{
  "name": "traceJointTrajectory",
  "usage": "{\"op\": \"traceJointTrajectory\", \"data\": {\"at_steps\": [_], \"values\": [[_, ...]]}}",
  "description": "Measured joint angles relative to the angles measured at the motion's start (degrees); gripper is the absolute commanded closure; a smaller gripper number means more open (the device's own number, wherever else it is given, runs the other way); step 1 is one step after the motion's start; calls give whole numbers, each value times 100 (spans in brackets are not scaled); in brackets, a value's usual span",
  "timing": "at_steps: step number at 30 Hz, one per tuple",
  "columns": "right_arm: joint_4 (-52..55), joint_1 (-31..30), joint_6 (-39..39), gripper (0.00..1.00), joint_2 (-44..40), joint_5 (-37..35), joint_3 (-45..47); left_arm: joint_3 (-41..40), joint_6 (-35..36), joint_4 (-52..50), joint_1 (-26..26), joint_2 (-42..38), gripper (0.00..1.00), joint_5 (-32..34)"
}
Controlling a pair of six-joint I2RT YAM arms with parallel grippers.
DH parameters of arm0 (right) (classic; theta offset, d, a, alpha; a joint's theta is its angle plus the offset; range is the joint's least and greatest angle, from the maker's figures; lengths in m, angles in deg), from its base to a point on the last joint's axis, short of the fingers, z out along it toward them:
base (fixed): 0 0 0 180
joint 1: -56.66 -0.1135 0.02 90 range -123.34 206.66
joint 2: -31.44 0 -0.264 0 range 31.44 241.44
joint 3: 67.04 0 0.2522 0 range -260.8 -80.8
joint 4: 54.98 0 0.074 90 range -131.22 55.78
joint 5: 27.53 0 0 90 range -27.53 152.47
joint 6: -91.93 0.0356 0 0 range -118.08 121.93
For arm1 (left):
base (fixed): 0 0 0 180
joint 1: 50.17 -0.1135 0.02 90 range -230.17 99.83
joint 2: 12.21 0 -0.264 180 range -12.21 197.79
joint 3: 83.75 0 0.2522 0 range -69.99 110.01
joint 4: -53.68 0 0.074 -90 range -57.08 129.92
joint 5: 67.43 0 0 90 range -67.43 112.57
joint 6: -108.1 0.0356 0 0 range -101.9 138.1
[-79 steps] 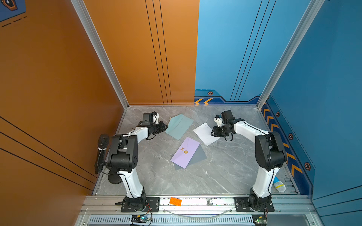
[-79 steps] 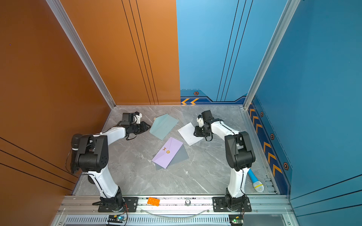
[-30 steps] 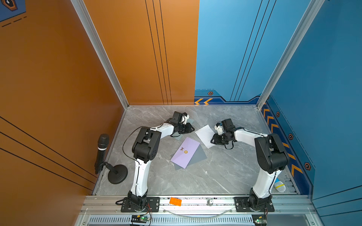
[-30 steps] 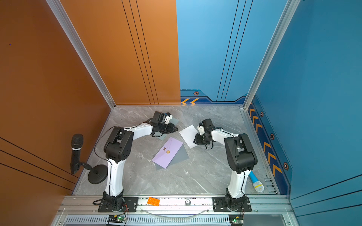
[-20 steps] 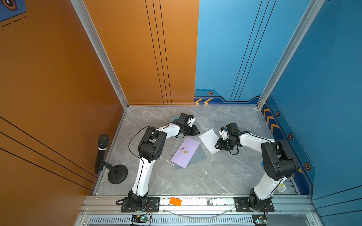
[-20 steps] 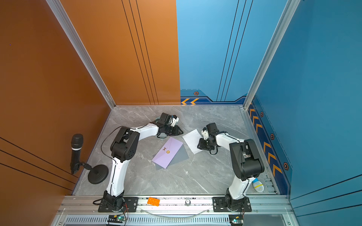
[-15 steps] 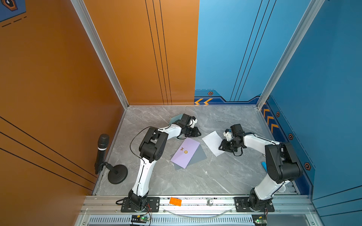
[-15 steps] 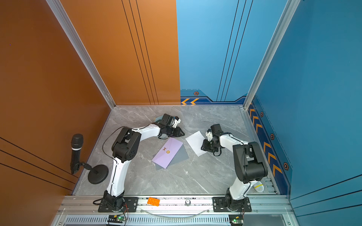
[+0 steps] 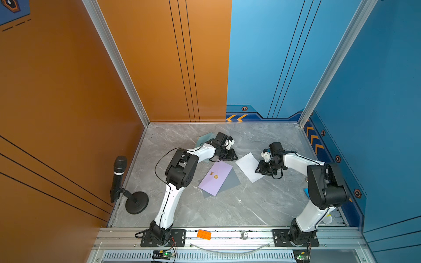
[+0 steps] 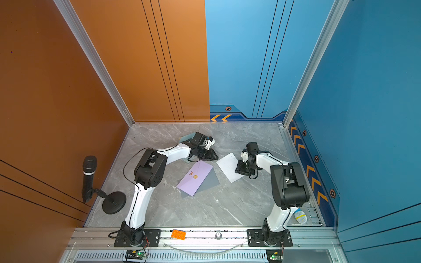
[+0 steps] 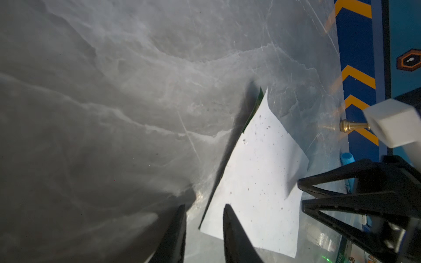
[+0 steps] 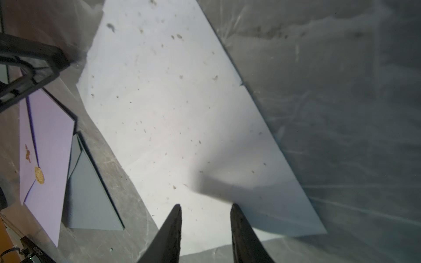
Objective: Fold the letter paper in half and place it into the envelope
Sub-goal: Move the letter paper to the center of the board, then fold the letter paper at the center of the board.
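**Condition observed.** The letter paper (image 9: 249, 165) lay flat and unfolded on the desk (image 9: 239, 211), right of centre in both top views. Its left corner sat just beside the lavender envelope (image 9: 215, 178). The envelope lay flap down, gold seal up, on a grey sheet (image 9: 231, 182).

**Change noted.**
1. Over the preceding seconds the paper had slid toward the lower right of the frame, and the right claw (image 9: 262, 167) had travelled with it at its right edge.
2. The left arm had swung in from the left side of the desk, crossing a teal sheet (image 9: 204, 139). The left claw (image 9: 230, 156) had arrived at the paper's left corner.

**Claw state.**
- Left claw: the wrist view showed its fingers (image 11: 180, 227) narrowly parted. The paper's corner edge showed in the gap, and nothing appeared pinched.
- Right claw: its wrist view showed the fingers (image 12: 175, 225) spread part way above the sheet, with flat paper visible between them. Whether the tips pressed on the sheet could not be told.

**Significance.** The two claws now flanked the paper on opposite sides. That looked like the setup for the half fold, which had not begun, since no crease was visible. The envelope flap was still down, so it would probably need opening before insertion.
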Motion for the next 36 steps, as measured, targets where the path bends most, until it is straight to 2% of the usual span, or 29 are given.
{"op": "traceJointTrajectory", "data": {"at_steps": [6,20,36], "values": [[-4,-225,2,63,101,-24,-96,87,96,-116,17,39,70,-2],[-7,-232,33,63,160,-4,-149,212,129,-136,31,149,70,-181],[-4,-232,101,63,173,-4,-168,238,87,-175,304,212,70,-841]]}}
